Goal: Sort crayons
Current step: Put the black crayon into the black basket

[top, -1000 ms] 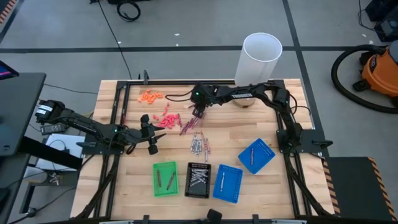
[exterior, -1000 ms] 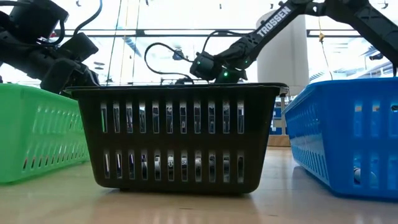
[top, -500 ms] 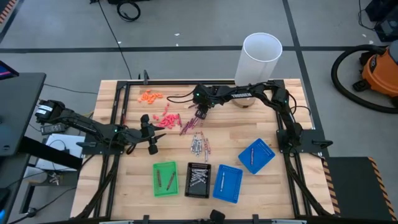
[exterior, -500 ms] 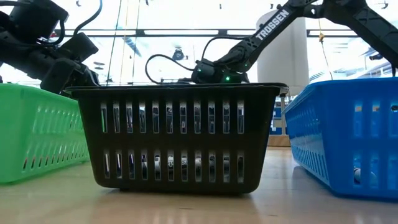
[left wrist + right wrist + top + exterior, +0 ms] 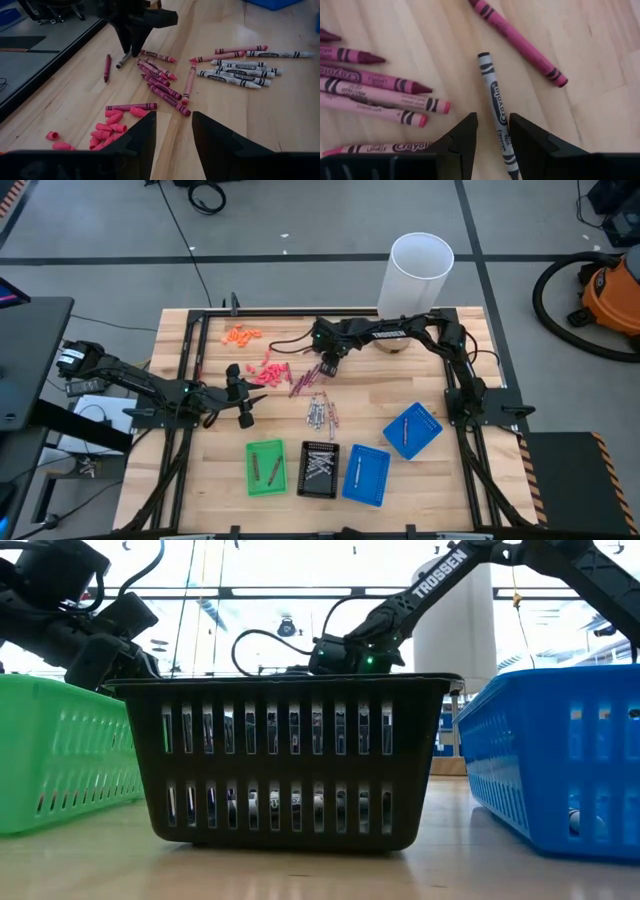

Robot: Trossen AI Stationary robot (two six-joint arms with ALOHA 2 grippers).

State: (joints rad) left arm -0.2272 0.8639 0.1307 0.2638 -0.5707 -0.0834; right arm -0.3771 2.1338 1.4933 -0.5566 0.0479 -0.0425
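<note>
Maroon crayons and silvery grey crayons lie flat on the wooden table; the left wrist view also shows them, maroon and grey. My right gripper is low over the far end of the maroon pile. It is open, with one finger on either side of a single grey crayon that lies on the table. My left gripper is open and empty at the table's left, pointing at the pile. My right gripper points down over the grey crayon's near half, its fingers across the crayon. The crayon lies flat on the table close beside one finger. I cannot tell whether that finger touches it.
Green, black and two blue trays stand along the near side, each with crayons in it. Coral-pink bits and orange bits lie left of the pile. A white cylinder stands at the far edge.
My right gripper has gone a little toward the table's right edge and a little down over the crayons.
</note>
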